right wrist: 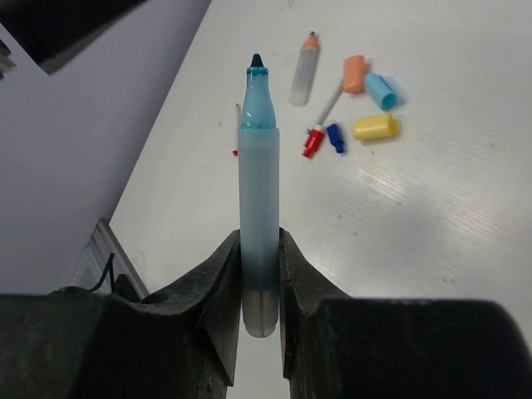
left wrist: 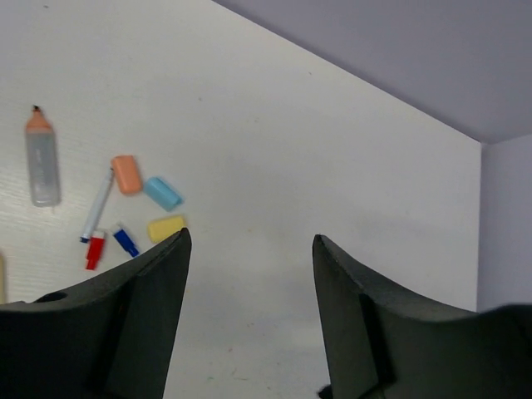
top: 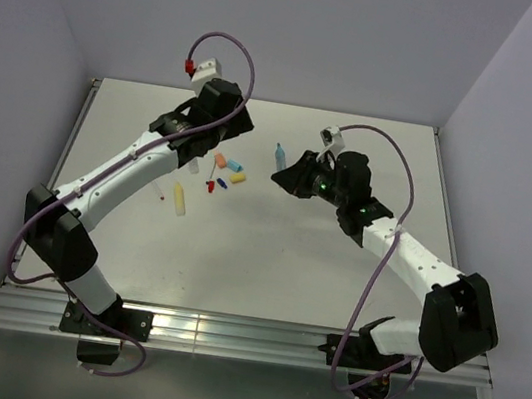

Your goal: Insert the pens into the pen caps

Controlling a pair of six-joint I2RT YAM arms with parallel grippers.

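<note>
While the right gripper (right wrist: 260, 253) clamped the blue pen (right wrist: 258, 158) by its tail end, the left gripper (left wrist: 251, 266) stood open, pen caps (left wrist: 162, 193) lying ahead to its left.

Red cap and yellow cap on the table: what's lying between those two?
A dark blue cap lies between the red cap and the yellow cap; the right wrist view shows it.

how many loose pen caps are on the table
5, clustered together: orange cap, light blue cap, yellow cap, red cap, dark blue cap. Others may be hidden.
</note>
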